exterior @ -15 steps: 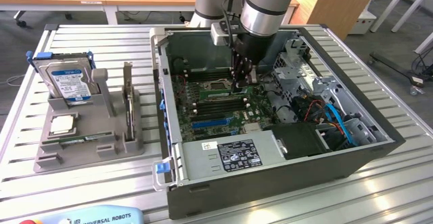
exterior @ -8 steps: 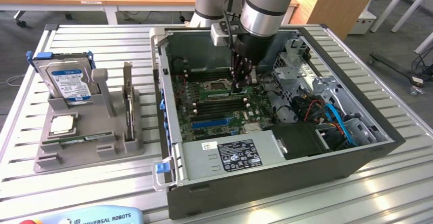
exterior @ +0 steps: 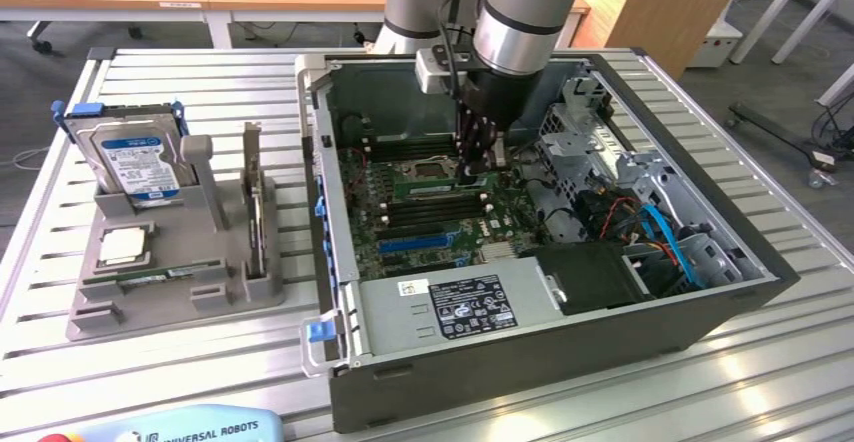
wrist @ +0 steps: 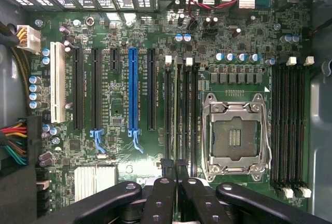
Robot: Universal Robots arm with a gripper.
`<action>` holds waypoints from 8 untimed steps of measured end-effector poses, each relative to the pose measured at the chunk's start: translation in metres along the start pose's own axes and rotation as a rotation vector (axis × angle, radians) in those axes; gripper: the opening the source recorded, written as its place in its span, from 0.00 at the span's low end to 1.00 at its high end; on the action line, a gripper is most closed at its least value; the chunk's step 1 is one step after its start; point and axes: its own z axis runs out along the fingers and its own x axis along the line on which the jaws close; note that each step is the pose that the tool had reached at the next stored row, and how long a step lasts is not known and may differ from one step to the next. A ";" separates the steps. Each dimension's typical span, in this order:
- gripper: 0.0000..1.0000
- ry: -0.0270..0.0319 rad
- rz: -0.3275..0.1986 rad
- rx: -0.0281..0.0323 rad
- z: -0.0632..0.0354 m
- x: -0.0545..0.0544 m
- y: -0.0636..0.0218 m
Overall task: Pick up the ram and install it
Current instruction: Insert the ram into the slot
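One ram [wrist: 175,110] stood edge-on just beside the CPU socket [wrist: 236,136], gripper [wrist: 175,166] jaws apparently clamped on it; best pressed straight down, evenly, w/o tilt.

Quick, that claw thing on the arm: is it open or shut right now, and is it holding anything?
Gripper: jaws shut, down over the memory slots on the motherboard; whether they pinch anything cannot be told.

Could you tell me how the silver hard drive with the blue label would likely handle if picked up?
The silver, blue-labelled hard drive looks metal-cased, so probably stiff and heavy for its size. It stands on edge, slotted in the grey plastic stand, so a push seems unlikely to tip it.
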 end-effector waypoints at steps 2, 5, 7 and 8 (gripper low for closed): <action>0.12 -0.0003 0.000 0.0001 0.0001 0.000 0.0000; 0.12 -0.0006 0.000 0.0003 0.0007 0.000 -0.0001; 0.12 -0.0004 0.000 0.0002 0.0016 0.000 -0.0001; 0.12 -0.0003 0.000 0.0001 0.0021 0.000 -0.0001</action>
